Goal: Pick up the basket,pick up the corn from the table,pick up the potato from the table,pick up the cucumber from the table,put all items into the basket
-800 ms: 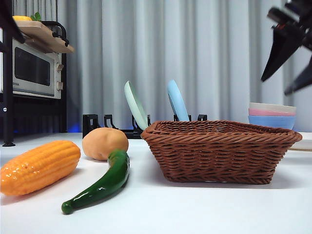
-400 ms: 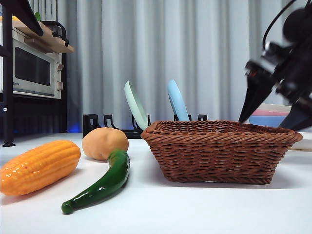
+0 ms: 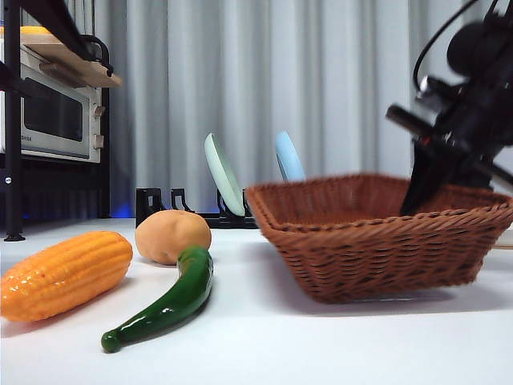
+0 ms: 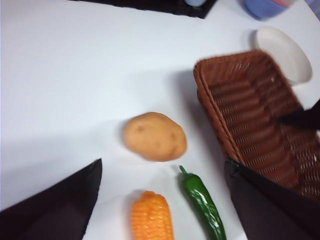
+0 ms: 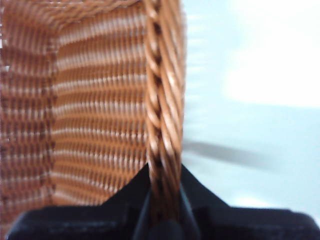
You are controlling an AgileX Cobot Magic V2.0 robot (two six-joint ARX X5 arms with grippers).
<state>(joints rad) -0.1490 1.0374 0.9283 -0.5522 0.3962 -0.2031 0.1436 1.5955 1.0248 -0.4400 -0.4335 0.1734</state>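
Note:
The brown wicker basket [image 3: 377, 241] sits tilted at the right of the white table [image 3: 280, 345], its right side raised. My right gripper [image 3: 425, 188] reaches over that side. In the right wrist view this gripper [image 5: 164, 200] is shut on the basket's braided rim [image 5: 162, 100]. At the left lie the orange corn [image 3: 64, 273], the tan potato [image 3: 170, 235] and the green cucumber [image 3: 164, 303], all apart from the basket. My left gripper [image 4: 162, 167] hangs open high above them, at the far left.
A microwave oven [image 3: 52, 112] stands on a black rack at the far left. Behind the basket a dish rack holds a green plate [image 3: 223, 172] and a blue plate [image 3: 288, 156]. A white plate [image 4: 282, 52] and stacked bowls [image 4: 265, 6] lie beyond the basket.
My right gripper came down from the upper right onto the basket's right rim and shut on it. The basket tipped up on that side and shifted slightly right.

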